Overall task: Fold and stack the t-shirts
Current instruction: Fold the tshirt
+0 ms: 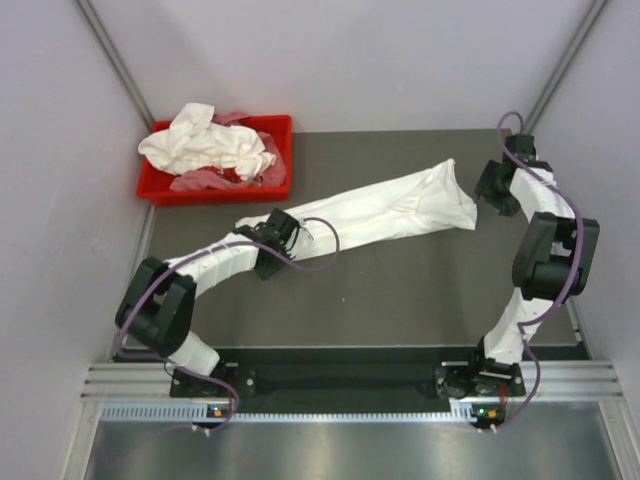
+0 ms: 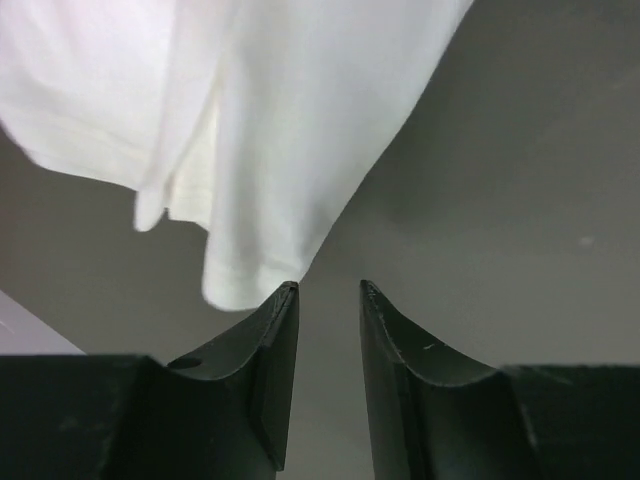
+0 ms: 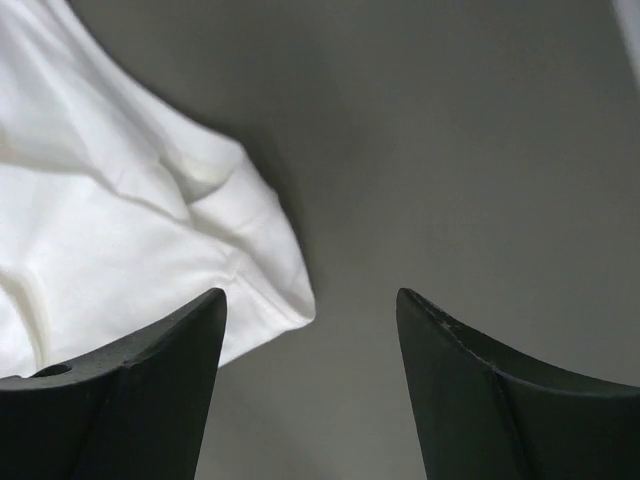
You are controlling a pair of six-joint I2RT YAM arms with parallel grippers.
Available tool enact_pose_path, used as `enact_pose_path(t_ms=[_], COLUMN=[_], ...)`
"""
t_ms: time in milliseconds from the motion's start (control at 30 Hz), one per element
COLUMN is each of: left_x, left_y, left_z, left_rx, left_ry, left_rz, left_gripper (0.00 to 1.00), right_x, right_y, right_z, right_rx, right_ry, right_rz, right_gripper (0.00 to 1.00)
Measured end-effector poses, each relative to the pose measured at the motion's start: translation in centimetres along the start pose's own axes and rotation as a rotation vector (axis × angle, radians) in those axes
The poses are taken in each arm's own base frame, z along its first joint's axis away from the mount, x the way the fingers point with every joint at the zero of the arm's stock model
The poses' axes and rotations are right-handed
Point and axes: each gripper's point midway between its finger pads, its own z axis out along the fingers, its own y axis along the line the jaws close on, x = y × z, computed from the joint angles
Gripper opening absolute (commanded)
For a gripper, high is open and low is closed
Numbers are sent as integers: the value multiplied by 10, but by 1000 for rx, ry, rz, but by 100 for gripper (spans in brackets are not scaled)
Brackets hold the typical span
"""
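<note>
One white t-shirt [image 1: 380, 208] lies stretched in a long crumpled band across the dark table, from centre left up to the right. My left gripper [image 1: 296, 229] is at its left end; in the left wrist view the gripper [image 2: 328, 288] is slightly open and empty, with the shirt's hem [image 2: 250, 270] just ahead and left of the left fingertip. My right gripper [image 1: 484, 192] is at the shirt's right end; in the right wrist view it [image 3: 310, 295] is wide open and empty, with a shirt corner [image 3: 240, 260] beside its left finger. More crumpled white t-shirts [image 1: 205, 145] lie in the bin.
A red bin [image 1: 281, 130] stands at the table's back left, holding the white pile and some pinkish cloth [image 1: 200, 180]. Grey walls enclose the table on the left, back and right. The dark table surface [image 1: 400, 290] lies between the shirt and the arm bases.
</note>
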Motion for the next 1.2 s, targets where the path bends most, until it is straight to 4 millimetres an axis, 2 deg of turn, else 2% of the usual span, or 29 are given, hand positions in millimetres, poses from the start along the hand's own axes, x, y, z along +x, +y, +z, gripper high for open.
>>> enact_pose_path(t_ms=[100,167,233,300,333,367,400,433,600,667,733,867,1000,1067,1200], left_x=[18,19,13,8,6,7,10,15,20,21,26,31,31,22,-14], left_y=[0,6,9,11,9,8,5,0,-10,-15,-27,-56,-100,-121,-147], left_z=[23,30,31,32,33,34,36,38,38,35,27,10,-13,-27,-43], left_rx=[-18,-47,-69,-83,-85,-85,-81,-70,-46,-17,45,172,361,450,542], left_ry=[91,106,89,69,61,58,62,72,82,79,81,80,62,43,-11], left_rz=[42,57,63,62,65,69,71,76,90,89,104,167,250,289,352], left_gripper=[37,37,35,23,19,14,4,0,0,0,0,0,0,0,0], right_x=[25,37,43,48,50,52,54,56,61,62,59,33,9,-2,-23], right_y=[7,11,17,22,23,24,25,25,27,27,27,36,54,65,93], right_z=[8,13,20,26,30,32,34,36,47,51,54,62,74,80,103], right_rx=[-33,-53,-80,-98,-103,-106,-109,-108,-110,-105,-104,-120,-161,-180,-205], right_ry=[64,96,117,136,140,147,153,158,177,187,189,155,125,112,82], right_rz=[6,14,22,34,40,45,52,59,77,81,84,82,71,61,56], right_gripper=[69,67,58,49,39,34,30,23,2,0,0,0,0,0,0])
